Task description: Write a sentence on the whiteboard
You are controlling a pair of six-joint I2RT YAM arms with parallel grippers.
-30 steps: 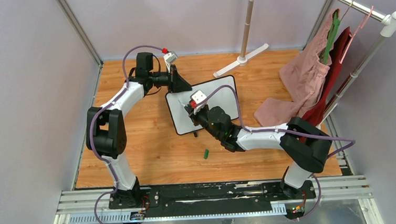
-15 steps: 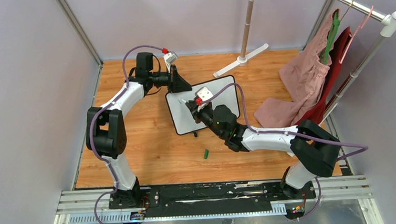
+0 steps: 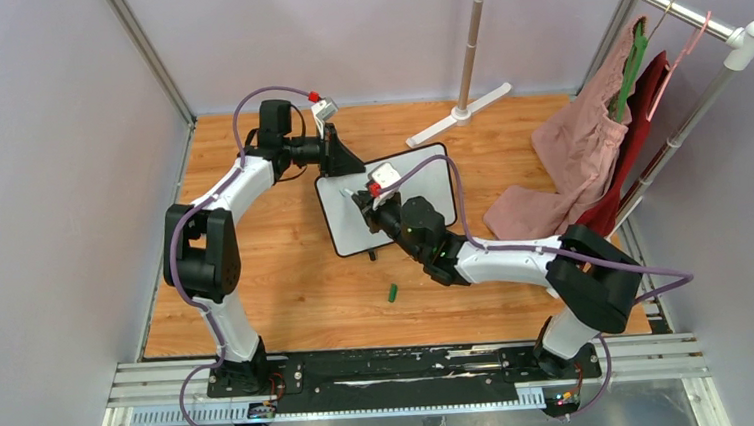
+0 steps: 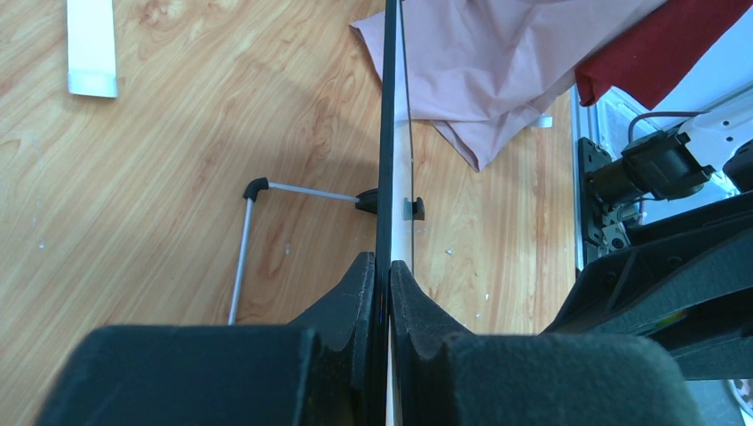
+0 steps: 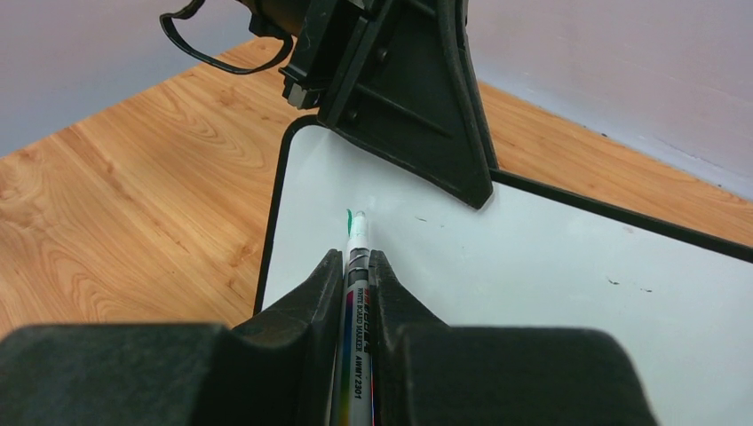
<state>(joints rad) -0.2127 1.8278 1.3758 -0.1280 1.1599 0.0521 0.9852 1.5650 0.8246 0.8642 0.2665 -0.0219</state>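
Note:
The whiteboard (image 3: 421, 185) stands tilted on the wooden floor at centre, white with a thin black border. My left gripper (image 3: 341, 162) is shut on its top left edge; in the left wrist view the board's edge (image 4: 387, 133) runs up between the closed fingers. My right gripper (image 3: 360, 202) is shut on a whiteboard marker (image 5: 355, 266), its tip against the upper left of the board (image 5: 533, 257). A short green mark (image 5: 349, 216) lies by the tip. No written words of the sentence show.
A green marker cap (image 3: 393, 293) lies on the floor in front of the board. A white stand foot (image 3: 458, 115) and pole rise at the back. Pink and red clothes (image 3: 589, 148) hang from a rack at right and spill onto the floor.
My right gripper with the marker has shifted slightly over the board's upper left, and the right arm's elbow has moved. The left arm and the board have stayed still.

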